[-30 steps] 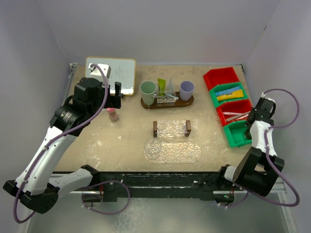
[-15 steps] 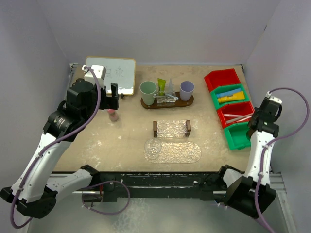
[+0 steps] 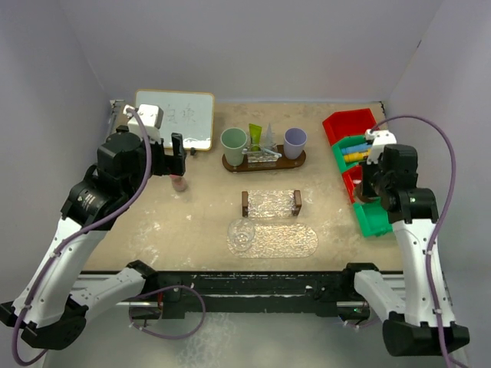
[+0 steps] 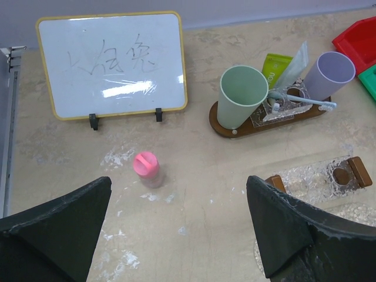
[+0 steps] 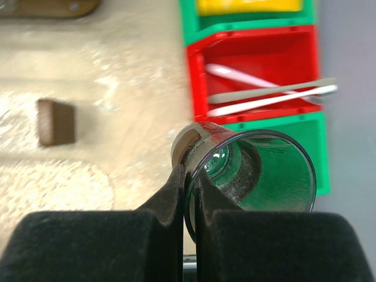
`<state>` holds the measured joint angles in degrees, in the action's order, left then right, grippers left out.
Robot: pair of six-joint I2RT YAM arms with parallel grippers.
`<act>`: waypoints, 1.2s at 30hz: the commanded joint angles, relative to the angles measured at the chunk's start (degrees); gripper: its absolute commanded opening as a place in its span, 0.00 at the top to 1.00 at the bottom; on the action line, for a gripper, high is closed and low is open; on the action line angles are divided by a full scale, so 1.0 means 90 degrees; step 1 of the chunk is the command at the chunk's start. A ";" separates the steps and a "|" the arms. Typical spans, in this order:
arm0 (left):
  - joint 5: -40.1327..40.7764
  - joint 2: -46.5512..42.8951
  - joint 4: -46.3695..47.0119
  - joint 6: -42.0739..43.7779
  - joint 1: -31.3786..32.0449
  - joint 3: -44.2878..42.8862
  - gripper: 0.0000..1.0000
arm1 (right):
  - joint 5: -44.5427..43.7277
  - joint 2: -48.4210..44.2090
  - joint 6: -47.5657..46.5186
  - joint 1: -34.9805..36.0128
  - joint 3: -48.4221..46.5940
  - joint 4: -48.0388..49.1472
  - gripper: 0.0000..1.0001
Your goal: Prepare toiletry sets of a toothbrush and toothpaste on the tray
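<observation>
My right gripper (image 5: 191, 182) is shut on the rim of a clear cup (image 5: 258, 170), held above the near green bin (image 5: 294, 135); in the top view it (image 3: 367, 192) hangs by the bins. Pale toothbrushes (image 5: 264, 97) lie in the red bin (image 5: 252, 61). A clear rack (image 3: 271, 203) and a clear tray (image 3: 288, 241) with a clear cup (image 3: 243, 234) on it sit mid-table. A brown tray (image 3: 263, 162) holds a green cup (image 3: 233, 141), a purple cup (image 3: 294, 138), tubes and a toothbrush (image 4: 302, 101). My left gripper (image 4: 179, 235) is open and empty, above the table.
A pink-capped little bottle (image 4: 147, 167) stands below the left gripper, in front of a whiteboard (image 4: 111, 64). Bins line the right edge: red (image 3: 349, 123), green with yellow and blue tubes (image 3: 360, 148), red, green (image 3: 376, 218). Walls close in on three sides.
My right arm has swung up and inward from the right edge to over the bins, with the clear cup in its jaws. My left arm has drawn back a little toward the left.
</observation>
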<state>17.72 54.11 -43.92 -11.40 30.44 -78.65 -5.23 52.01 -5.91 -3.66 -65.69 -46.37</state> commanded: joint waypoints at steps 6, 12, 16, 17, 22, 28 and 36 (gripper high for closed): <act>-0.0185 0.0307 0.0106 -0.0159 0.0026 -0.0662 0.07 | -0.1384 -0.0007 0.1818 0.3084 -0.0245 -0.1259 1.00; -0.0296 0.0579 0.0105 -0.0291 0.0022 -0.0895 0.07 | -0.1421 0.0678 0.3631 0.4117 -0.0061 -0.1359 1.00; -0.0327 0.0666 0.0091 -0.0406 0.0022 -0.0954 0.07 | -0.2066 0.0941 0.4949 0.5254 0.0458 -0.1123 1.00; -0.0340 0.0688 0.0090 -0.0442 0.0021 -0.0963 0.07 | -0.2249 0.1043 0.5112 0.5528 0.0594 -0.1086 1.00; -0.0446 0.0839 -0.0052 -0.0511 0.0016 -0.1085 0.07 | -0.3136 0.1512 0.5867 0.6648 0.0851 -0.0898 1.00; -0.0685 0.0940 -0.0110 -0.0781 0.0014 -0.1071 0.07 | -0.3566 0.1819 0.6109 0.6944 0.1186 -0.0457 1.00; -0.0754 0.0918 -0.0204 -0.0930 0.0017 -0.1124 0.06 | -0.3809 0.2201 0.6149 0.7177 0.1273 -0.0066 1.00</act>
<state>11.73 62.85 -46.04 -18.37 30.46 -86.15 -33.82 70.94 47.24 59.66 -53.28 -48.75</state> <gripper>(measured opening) 0.937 0.038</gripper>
